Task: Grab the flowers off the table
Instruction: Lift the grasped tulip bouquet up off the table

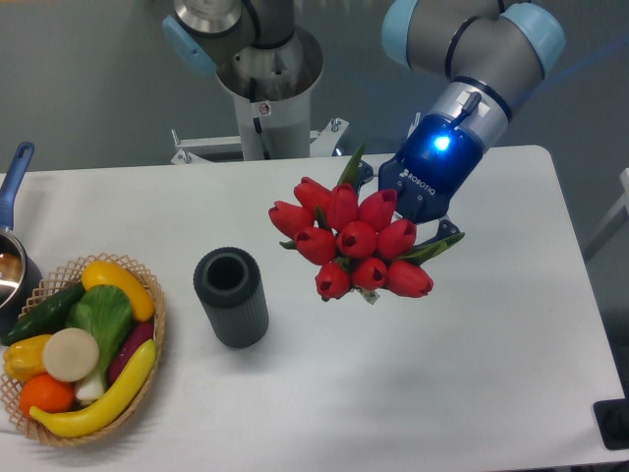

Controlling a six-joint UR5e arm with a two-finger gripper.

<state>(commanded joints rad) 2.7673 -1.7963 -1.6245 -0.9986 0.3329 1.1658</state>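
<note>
Bunch of red tulip buds with green leaves [356, 239] sits above the centre-right of the flat white matte table [413, 393], blooms turned toward the camera. Stems run back and up under the black-and-blue tool [418, 211], hidden behind the buds. Fingers not visible, so cannot tell whether the tool is clenched on the stems or released; the bunch looks carried by it, judging by how it hangs off the wrist, and it seems clear of the table.

Judgement: step in hand is the lift. To do it well: rise straight and slow, keep the wrist steady so top-heavy blooms don't swing or slip. Keep away from the dark ribbed cylindrical cup [231, 296], near on the left. Wicker basket of plastic vegetables [79, 349] is well apart.
</note>
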